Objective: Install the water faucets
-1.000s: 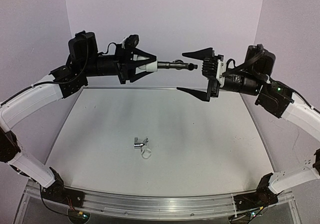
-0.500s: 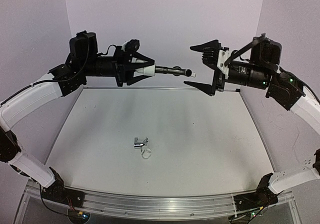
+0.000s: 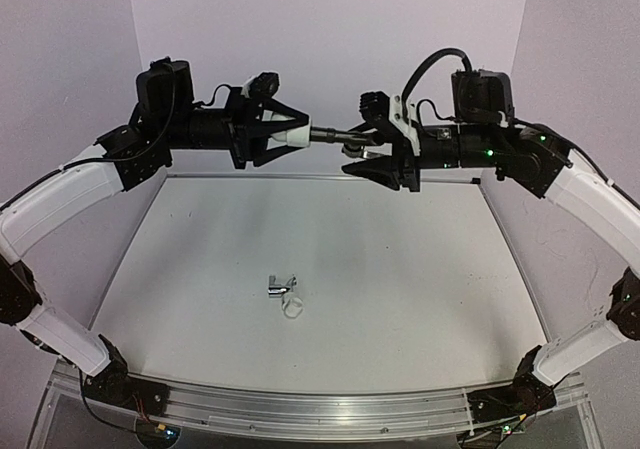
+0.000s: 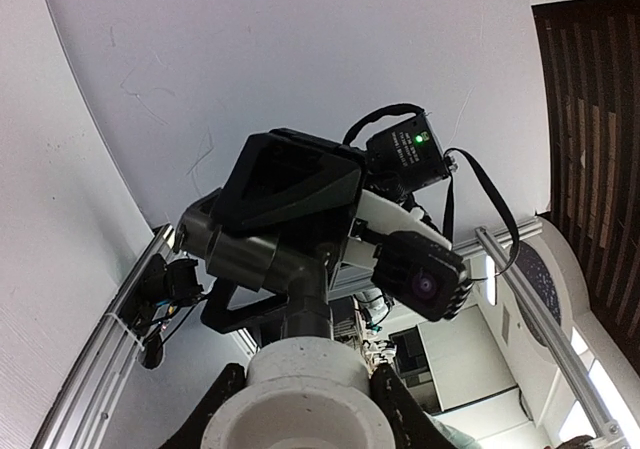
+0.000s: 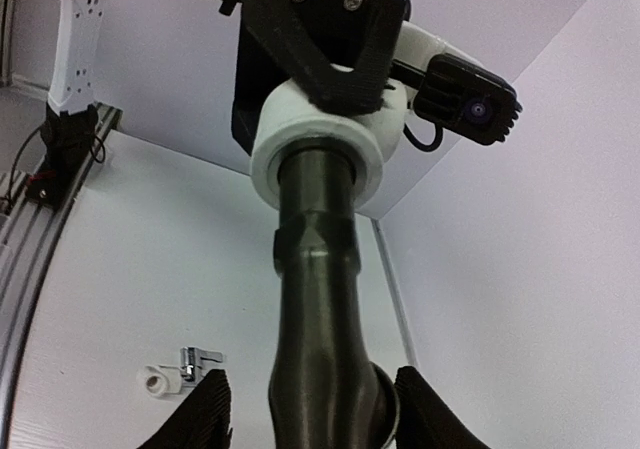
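My left arm is raised high over the far edge of the desk [image 3: 400,289], its forearm level and pointing toward my right side. My left hand [image 3: 296,136] is clamped on the white elbow fitting [image 3: 292,137], one finger on each side of it. The matte black faucet [image 3: 328,134] sticks straight out of that fitting's mouth, lying level in the air between my two arms, well above the desk.

My right arm arches up from its base, bends at the elbow and reaches in from the opposite side at the same height, with green lights glowing along its forearm. My right hand [image 3: 357,141] faces my left hand and sits around the free end of the black faucet. Its fingers are spread, one above and one below the metal.

In my right wrist view the black faucet [image 5: 315,319] runs up the middle into the white elbow fitting [image 5: 322,144]. My fingertips [image 5: 200,414] stand on both sides of it, with a strip of open space showing on one side, so this hand is not yet pressing on it.

In my left wrist view the fitting [image 4: 300,414] fills the bottom edge and my right hand's dark body looms just past it.

The shiny chrome faucet [image 3: 280,286] lies on the desk near the middle, joined to a white pipe fitting.
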`<move>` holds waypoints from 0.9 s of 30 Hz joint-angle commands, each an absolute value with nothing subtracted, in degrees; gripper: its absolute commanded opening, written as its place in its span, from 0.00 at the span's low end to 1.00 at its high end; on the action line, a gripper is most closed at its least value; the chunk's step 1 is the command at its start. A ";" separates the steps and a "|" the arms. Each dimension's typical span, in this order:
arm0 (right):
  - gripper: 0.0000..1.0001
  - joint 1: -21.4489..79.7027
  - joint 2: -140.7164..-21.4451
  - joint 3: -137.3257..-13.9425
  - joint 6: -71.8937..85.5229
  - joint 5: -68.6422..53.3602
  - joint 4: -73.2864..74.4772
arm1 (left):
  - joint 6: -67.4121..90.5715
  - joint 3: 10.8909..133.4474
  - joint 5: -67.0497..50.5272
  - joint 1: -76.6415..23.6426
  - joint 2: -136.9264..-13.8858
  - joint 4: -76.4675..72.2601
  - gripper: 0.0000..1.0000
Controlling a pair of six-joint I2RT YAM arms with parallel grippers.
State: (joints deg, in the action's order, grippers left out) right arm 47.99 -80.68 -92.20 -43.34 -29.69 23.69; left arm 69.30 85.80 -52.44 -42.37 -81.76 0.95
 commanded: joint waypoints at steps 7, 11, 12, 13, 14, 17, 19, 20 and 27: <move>0.31 47.75 -81.15 -97.24 -21.33 -41.36 23.85 | 61.42 86.18 -49.03 -42.19 -77.22 -5.69 0.00; 0.28 47.38 -81.38 -98.22 -12.32 -49.25 24.08 | 53.90 87.86 -45.67 -42.19 -76.40 -0.51 0.00; 0.29 47.32 -81.50 -98.29 -10.10 -51.01 24.08 | 52.92 87.91 -44.98 -42.19 -76.17 -0.38 0.00; 0.30 47.29 -81.66 -98.35 -8.24 -52.25 24.10 | 52.26 87.91 -44.33 -42.20 -76.05 -0.01 0.00; 0.34 47.27 -81.84 -98.38 -6.80 -53.15 24.16 | 51.99 88.01 -43.85 -42.19 -76.06 1.46 0.00; 0.66 46.85 -81.84 -98.68 -5.04 -52.64 24.28 | 54.55 88.84 -44.13 -42.21 -77.04 2.32 0.00; 0.83 46.49 -80.97 -98.77 -7.53 -49.52 24.31 | 57.58 89.19 -45.78 -42.18 -77.97 1.81 0.00; 0.89 46.43 -80.39 -98.78 -9.42 -47.63 24.27 | 59.18 89.21 -46.54 -42.18 -78.44 1.44 0.00; 0.98 46.38 -75.13 -98.31 -28.06 -33.22 23.45 | 69.07 87.97 -48.09 -41.84 -78.80 0.60 0.00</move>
State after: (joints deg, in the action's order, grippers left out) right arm 46.63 -80.41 -96.75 -16.00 -41.82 25.11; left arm 62.60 85.93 -47.63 -42.30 -79.64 4.21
